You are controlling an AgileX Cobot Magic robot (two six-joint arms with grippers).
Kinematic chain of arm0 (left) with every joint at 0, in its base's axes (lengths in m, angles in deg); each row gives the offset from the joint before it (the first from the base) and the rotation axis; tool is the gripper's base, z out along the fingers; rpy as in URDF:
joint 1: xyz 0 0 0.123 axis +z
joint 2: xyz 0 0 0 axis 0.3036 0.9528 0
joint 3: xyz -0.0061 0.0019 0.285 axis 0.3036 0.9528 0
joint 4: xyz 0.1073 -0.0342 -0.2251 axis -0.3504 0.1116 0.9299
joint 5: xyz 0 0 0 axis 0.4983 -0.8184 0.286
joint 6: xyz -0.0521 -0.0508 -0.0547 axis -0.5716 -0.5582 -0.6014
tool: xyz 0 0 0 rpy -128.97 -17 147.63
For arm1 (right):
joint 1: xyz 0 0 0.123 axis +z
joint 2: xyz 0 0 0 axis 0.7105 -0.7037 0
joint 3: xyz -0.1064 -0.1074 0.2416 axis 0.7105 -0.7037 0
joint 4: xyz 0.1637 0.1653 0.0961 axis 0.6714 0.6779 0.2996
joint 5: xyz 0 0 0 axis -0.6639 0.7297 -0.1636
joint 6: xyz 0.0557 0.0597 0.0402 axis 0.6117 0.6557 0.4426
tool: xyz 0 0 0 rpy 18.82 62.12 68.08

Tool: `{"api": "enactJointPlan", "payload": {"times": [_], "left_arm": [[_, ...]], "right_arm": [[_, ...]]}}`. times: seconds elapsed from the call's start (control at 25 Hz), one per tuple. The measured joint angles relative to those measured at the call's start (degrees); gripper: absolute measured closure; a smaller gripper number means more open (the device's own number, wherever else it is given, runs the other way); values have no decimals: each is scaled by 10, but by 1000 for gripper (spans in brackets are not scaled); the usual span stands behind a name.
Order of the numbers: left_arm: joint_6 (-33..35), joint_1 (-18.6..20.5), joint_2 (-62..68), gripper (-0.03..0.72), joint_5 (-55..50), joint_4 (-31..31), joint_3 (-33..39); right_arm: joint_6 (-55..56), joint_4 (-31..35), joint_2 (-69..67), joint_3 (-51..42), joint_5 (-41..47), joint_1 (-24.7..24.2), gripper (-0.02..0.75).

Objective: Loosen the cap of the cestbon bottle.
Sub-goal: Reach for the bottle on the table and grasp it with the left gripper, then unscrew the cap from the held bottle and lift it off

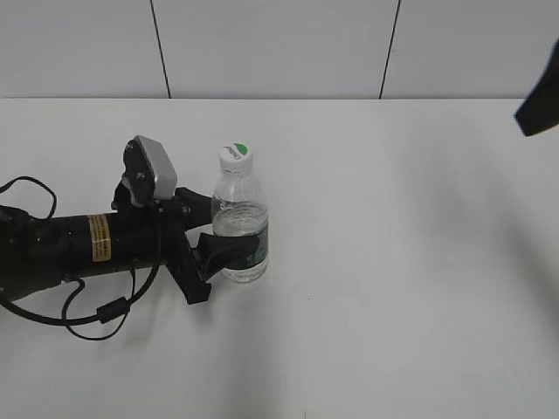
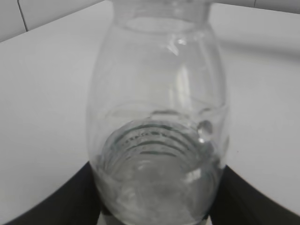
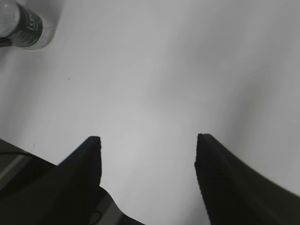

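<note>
The cestbon bottle (image 1: 239, 223) stands upright on the white table, clear and ribbed with a dark green label low down. Its white cap (image 1: 236, 156) with a green mark sits on top. My left gripper (image 1: 218, 236) reaches in from the left and is shut on the bottle's lower body. In the left wrist view the bottle (image 2: 157, 117) fills the frame between the two black fingers. My right gripper (image 3: 148, 140) is open and empty, high above the table. Only a dark piece of it (image 1: 540, 105) shows at the exterior view's top right. The bottle's base (image 3: 26, 23) shows in the right wrist view's top left corner.
The left arm's black body and cables (image 1: 70, 297) lie along the table's left side. A white tiled wall (image 1: 279, 44) stands behind the table's far edge.
</note>
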Motion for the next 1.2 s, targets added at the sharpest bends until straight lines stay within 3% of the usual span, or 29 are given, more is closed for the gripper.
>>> {"api": "enactJointPlan", "payload": {"times": [0.24,0.4,0.64,0.88,1.2], "left_arm": [[0,0,0,295,0,-7,0],[0,0,0,295,0,-21,0],[0,-1,0,295,0,-24,0],[0,-10,0,295,0,-24,0],[0,-14,0,296,-1,-24,0]], "right_arm": [[52,-69,-136,144,22,139,252],[66,-74,-202,229,22,196,252],[69,-32,-265,319,23,249,252],[70,-33,-306,334,24,295,252],[80,-32,-319,334,26,305,255]]}}
